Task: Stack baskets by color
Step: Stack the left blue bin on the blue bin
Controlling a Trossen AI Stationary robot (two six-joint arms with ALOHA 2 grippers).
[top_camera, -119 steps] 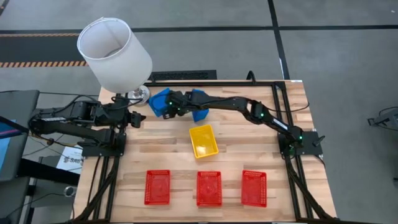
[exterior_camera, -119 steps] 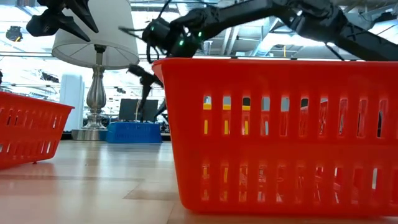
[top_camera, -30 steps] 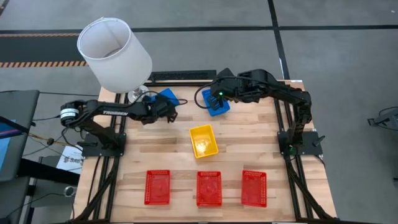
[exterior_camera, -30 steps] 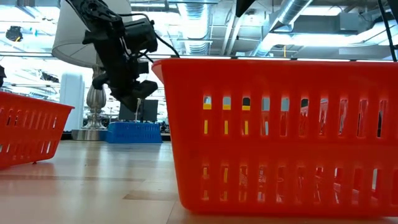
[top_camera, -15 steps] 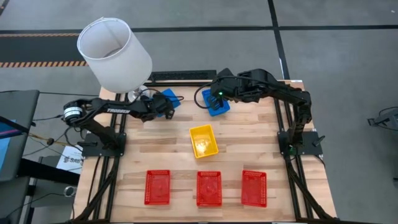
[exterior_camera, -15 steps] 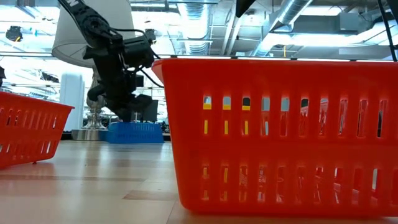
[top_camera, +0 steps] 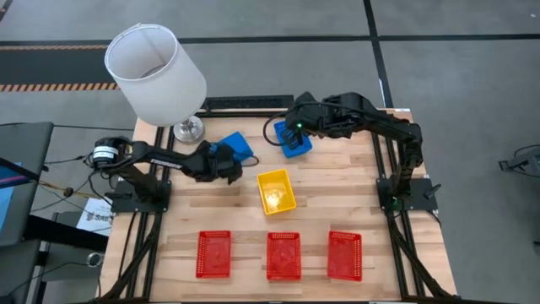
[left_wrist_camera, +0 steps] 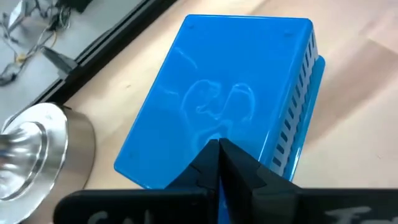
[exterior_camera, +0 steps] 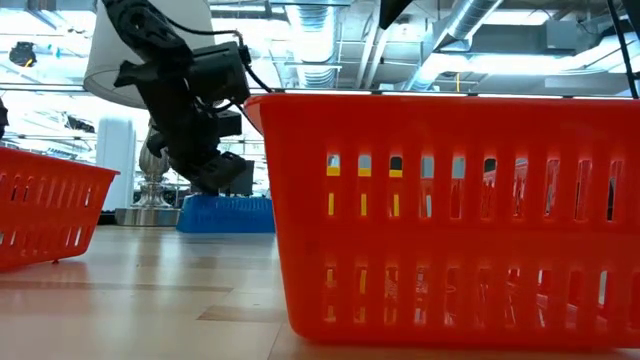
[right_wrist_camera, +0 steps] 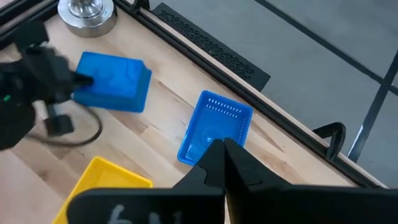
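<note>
Two blue baskets sit near the bench's far edge, and the upside-down one [top_camera: 237, 145] has just slid away from the lamp [top_camera: 155, 74], pushed by the left tool [top_camera: 228, 162] shut against its upturned bottom, while the right tool [top_camera: 294, 133] hangs shut above the upright one [top_camera: 297, 143], so stacking looks close.

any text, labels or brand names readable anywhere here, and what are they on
No text can be read with confidence.
Left arm: pale lettering along the link, too small to read.
Left gripper: pale marks on the dark body at the picture's edge, cut off and blurred.
Right gripper: the same kind of marks, also cut off.
Paper beside the table: print on it, too small to read.
The baskets show no labels.
</note>
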